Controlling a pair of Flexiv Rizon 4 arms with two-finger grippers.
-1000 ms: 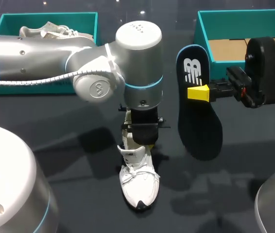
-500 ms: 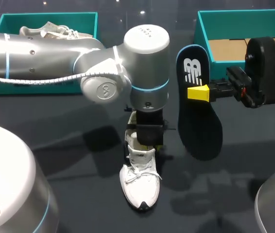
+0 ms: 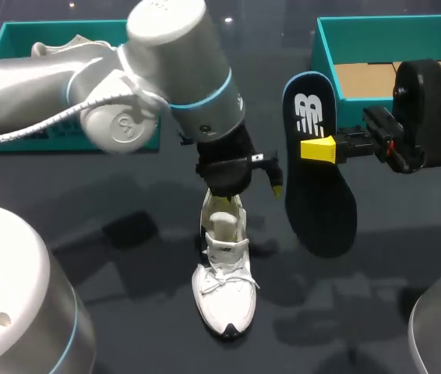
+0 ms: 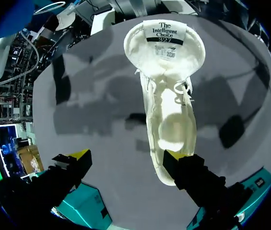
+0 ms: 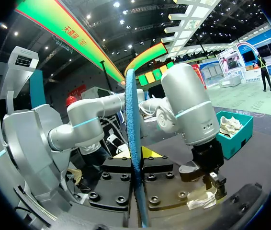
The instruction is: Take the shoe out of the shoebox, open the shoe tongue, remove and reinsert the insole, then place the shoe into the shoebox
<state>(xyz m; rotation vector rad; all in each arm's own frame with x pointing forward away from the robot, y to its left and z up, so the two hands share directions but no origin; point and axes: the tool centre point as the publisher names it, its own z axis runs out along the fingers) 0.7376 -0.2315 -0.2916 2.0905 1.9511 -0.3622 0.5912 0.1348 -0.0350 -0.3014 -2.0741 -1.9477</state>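
Biggest thing first: the dark desk [image 3: 127, 257]. My left arm [image 3: 88, 86] sweeps in over it and blocks a good chunk of the teal shoebox [image 3: 18, 35] at the far left. There's a grey shoe [image 3: 53, 50] in that box, but I can only see a sliver of it. My right arm [image 3: 431, 117] covers a corner of the other shoebox [image 3: 376, 27] at the far right; brown cardboard shows inside it.

The white shoe [image 3: 224, 280] is out on the desk between the arms, toe pointing at me. Its heel is tucked under the left tool [image 3: 244, 175], its mouth gapes, and the tongue is flopped forward. From the left wrist view, that tool's fingers stand wide apart. One finger sits right by the heel, and I can't tell if it's touching.

The dark insole [image 3: 318, 195] is out of the shoe, held up over the desk just right of it, and the right tool [image 3: 319, 148] is clamped on it. From above only one yellow tip shows, with the other finger behind the insole. The right wrist view sees the insole edge-on, so not much detail there.
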